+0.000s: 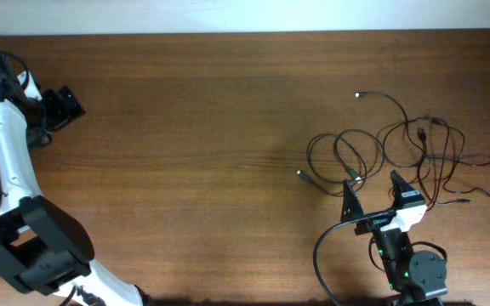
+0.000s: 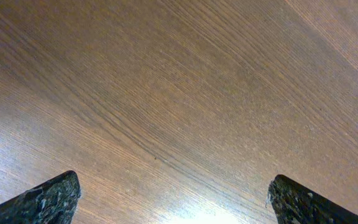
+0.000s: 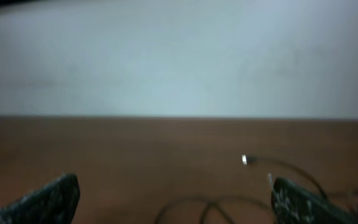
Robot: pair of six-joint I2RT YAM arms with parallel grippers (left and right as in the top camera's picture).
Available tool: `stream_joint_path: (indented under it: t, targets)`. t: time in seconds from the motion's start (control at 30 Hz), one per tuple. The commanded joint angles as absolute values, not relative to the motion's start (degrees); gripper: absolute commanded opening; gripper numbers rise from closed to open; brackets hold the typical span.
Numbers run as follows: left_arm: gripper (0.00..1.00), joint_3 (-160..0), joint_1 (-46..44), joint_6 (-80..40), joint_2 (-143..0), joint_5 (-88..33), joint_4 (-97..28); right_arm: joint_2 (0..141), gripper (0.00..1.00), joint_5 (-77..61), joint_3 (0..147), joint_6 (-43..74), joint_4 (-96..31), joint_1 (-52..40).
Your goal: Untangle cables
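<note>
table [image 1: 185, 127] brown wood | wall [image 3: 166, 62] pale, perhaps white | left gripper [image 2: 174, 180], right gripper [image 3: 175, 180] spread, empty

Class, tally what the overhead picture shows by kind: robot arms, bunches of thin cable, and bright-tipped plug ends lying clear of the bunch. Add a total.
Robot arms: 2 (left arm, right arm)
Thin cable bunch: 1
Bright-tipped plug ends clear of it: 2
Total: 5
</note>
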State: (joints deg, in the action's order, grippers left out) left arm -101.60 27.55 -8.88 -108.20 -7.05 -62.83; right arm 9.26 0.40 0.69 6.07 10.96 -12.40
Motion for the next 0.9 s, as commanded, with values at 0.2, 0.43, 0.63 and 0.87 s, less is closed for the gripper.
stream_joint_path:
  t: [0.2, 0.43, 0.63, 0.87]
  targets:
    - [0.99, -102.43, 27.81, -9.41, -107.02, -7.20, -62.89, 0.19, 0.98, 1.93, 0.32, 4.67, -4.69, -11.86]
    - [0.99, -102.43, 27.81, -9.41, -107.02, -7.20, -62.89, 0.19, 0.98, 1.65, 0.32, 4.67, -4.69, -8.08]
    - [0.99, -102.43, 27.81, -9.41, -107.00, -7.20, -62.89, 0.19, 0.98, 1.08, 0.32, 4.71, -4.67, -7.84]
    - [0.99, -102.43, 27.81, -9.41, -107.02, -7.20, -62.89, 0.21, 0.99, 1.08, 0.32, 4.71, -4.67, -7.86]
